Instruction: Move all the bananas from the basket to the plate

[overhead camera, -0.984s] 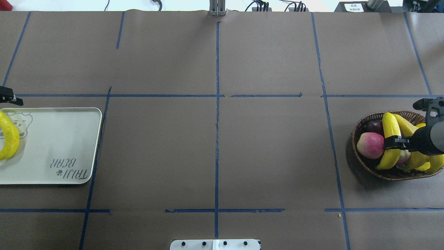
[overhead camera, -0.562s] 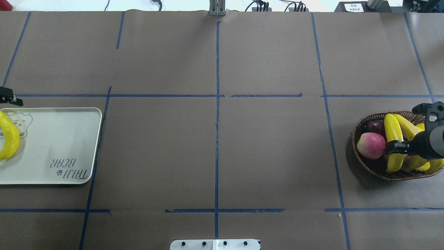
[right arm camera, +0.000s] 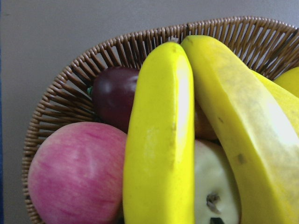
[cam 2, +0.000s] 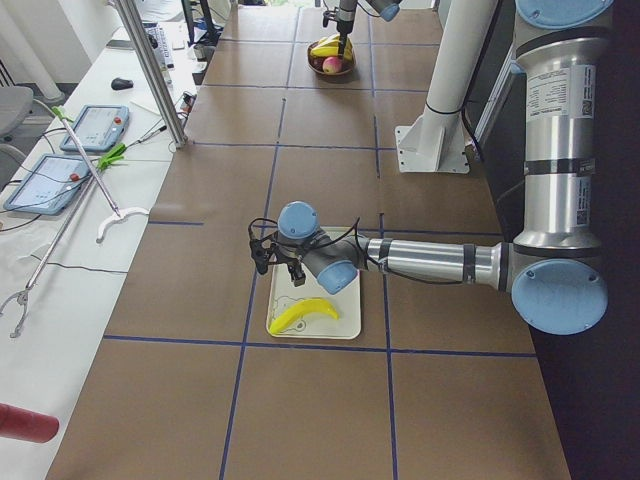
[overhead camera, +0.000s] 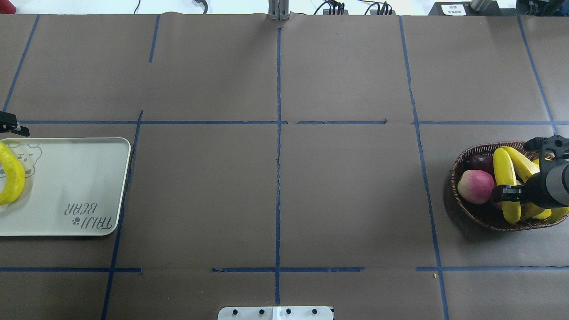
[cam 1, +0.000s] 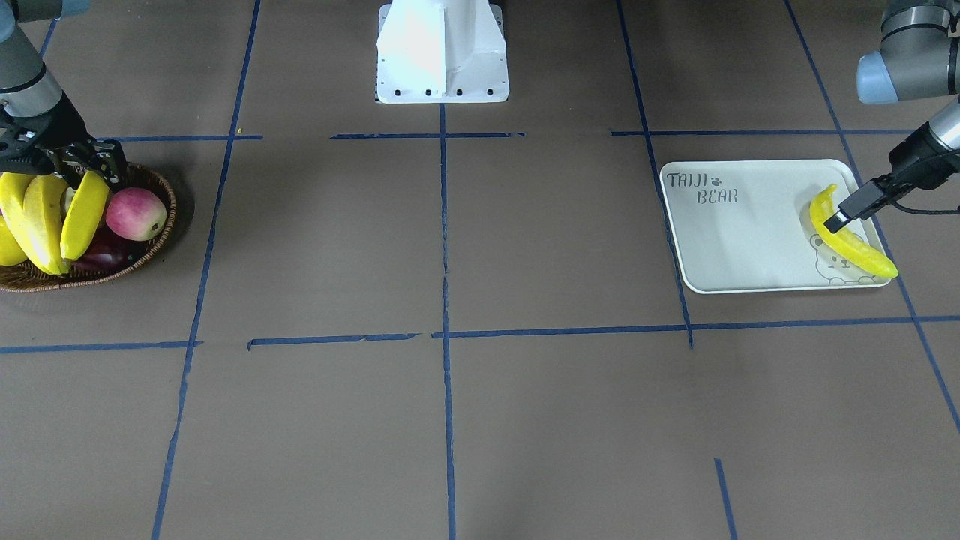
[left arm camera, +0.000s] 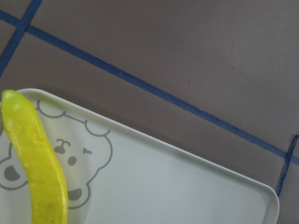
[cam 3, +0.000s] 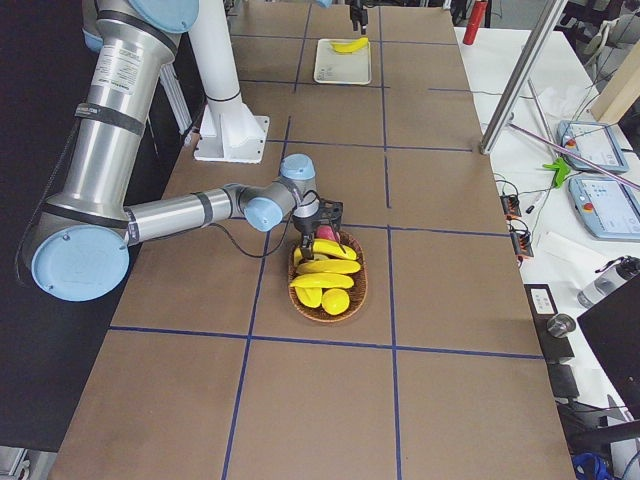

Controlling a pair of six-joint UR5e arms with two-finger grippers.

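Table [overhead camera: 275, 200] layout holds: plate [overhead camera: 80, 178] at the robot's left carries one delivered banana [overhead camera: 13, 178], basket [overhead camera: 466, 213] at its right keeps the rest. Over the last second the targeted banana [overhead camera: 502, 171] has swung from slanted to nearly straight, the right end effector [overhead camera: 506, 194] still closing on it mid-length, so the second pick is not yet secured. Right arm reaches in low; left end effector [cam 1: 836, 220] hovers over the plate's bear corner, fingers fully open.

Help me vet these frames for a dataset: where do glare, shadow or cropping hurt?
Right wrist-mounted: sharp, but a white glare streak runs down the centre banana. Overhead exterior: the basket throws a dark shadow to its lower left; the frame edge crops the tray and the lone banana. Left wrist-mounted: even light, no glare.
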